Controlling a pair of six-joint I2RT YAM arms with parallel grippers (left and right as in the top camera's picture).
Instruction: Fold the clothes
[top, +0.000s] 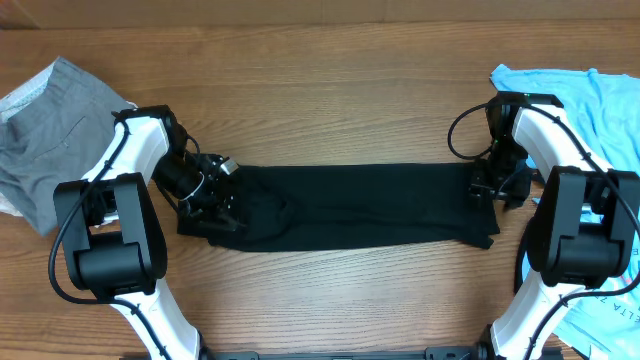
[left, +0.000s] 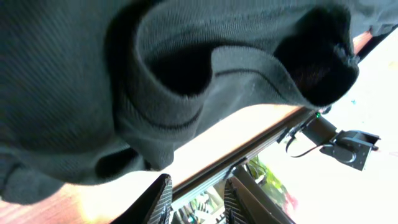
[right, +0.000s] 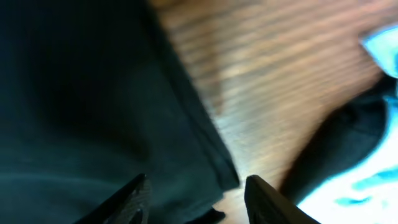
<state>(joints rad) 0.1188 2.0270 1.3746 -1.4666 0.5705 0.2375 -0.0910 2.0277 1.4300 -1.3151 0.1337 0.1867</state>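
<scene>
The black T-shirt (top: 350, 205) lies on the wooden table (top: 320, 110) folded into a long flat strip running left to right. My left gripper (top: 215, 200) sits at its bunched left end. In the left wrist view the fingers (left: 158, 199) stand apart, open, with nothing between them, and rumpled black cloth (left: 93, 74) hangs just beyond their tips. My right gripper (top: 490, 185) is over the strip's right end. It is open (right: 196, 199), and the shirt's folded edge (right: 205, 149) lies loose below the gap, not pinched.
A grey garment (top: 40, 140) lies crumpled at the far left. Light blue printed shirts (top: 600, 100) are piled at the right edge, close behind the right arm, and reach down to the front right corner (top: 610, 315).
</scene>
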